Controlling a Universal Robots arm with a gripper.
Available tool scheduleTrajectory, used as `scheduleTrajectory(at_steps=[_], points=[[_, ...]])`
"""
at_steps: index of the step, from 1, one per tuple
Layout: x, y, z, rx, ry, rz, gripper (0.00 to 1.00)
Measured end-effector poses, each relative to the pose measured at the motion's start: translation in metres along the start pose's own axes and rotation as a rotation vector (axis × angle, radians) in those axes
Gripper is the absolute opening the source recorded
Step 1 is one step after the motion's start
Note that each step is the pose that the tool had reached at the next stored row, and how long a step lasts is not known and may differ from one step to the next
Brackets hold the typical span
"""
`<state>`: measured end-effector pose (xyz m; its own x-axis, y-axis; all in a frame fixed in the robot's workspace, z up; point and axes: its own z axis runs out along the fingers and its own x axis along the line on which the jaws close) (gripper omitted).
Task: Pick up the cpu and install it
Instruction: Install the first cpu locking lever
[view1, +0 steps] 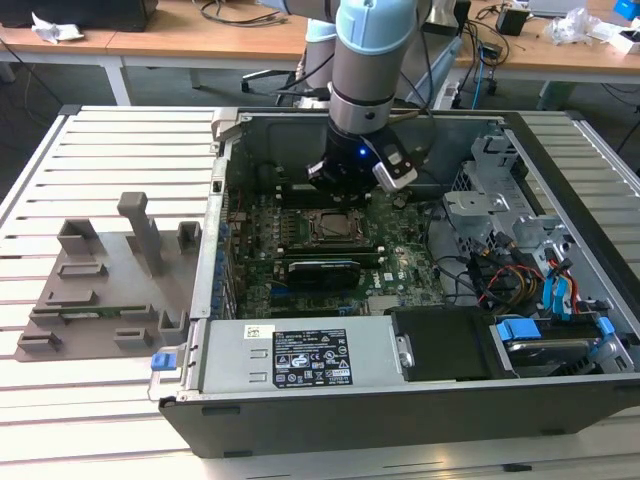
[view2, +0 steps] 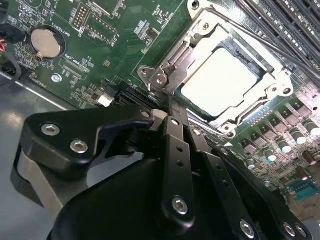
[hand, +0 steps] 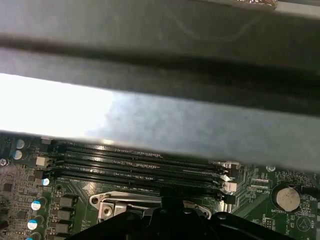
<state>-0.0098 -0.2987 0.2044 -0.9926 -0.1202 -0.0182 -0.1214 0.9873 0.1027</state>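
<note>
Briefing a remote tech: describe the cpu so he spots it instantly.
Start at the open computer case and find the green motherboard inside. Near its middle sits a metal socket frame; the cpu is the pale, plain square inside it, unlike the dark slotted memory sockets nearby.

A robotics lab or electronics workshop is showing here: an open computer case (view1: 420, 300) is lying on a slatted white table (view1: 120, 150) beside a grey fixture (view1: 110, 290), under a robot arm (view1: 375, 60). Wooden desks (view1: 180, 40) behind are carrying cables (view1: 235, 12), and a green motherboard (view2: 100, 55) is lying exposed.
</note>
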Motion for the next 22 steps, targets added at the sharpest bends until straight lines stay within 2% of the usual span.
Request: scheduleTrajectory(at_steps=[5, 10, 13, 17, 22], points=[[-0.0026, -0.0004, 0.0009, 0.0064, 0.0008, 0.000, 0.11], [-0.0047, -0.0007, 0.0018, 0.0182, 0.0021, 0.000, 0.11], [-0.0058, -0.0004, 0.0021, 0.0288, 0.0036, 0.000, 0.11], [-0.0063, 0.0025, 0.0023, 0.0291, 0.0035, 0.000, 0.11], [-0.0064, 0.0030, 0.0012, 0.0402, 0.0046, 0.000, 0.11]])
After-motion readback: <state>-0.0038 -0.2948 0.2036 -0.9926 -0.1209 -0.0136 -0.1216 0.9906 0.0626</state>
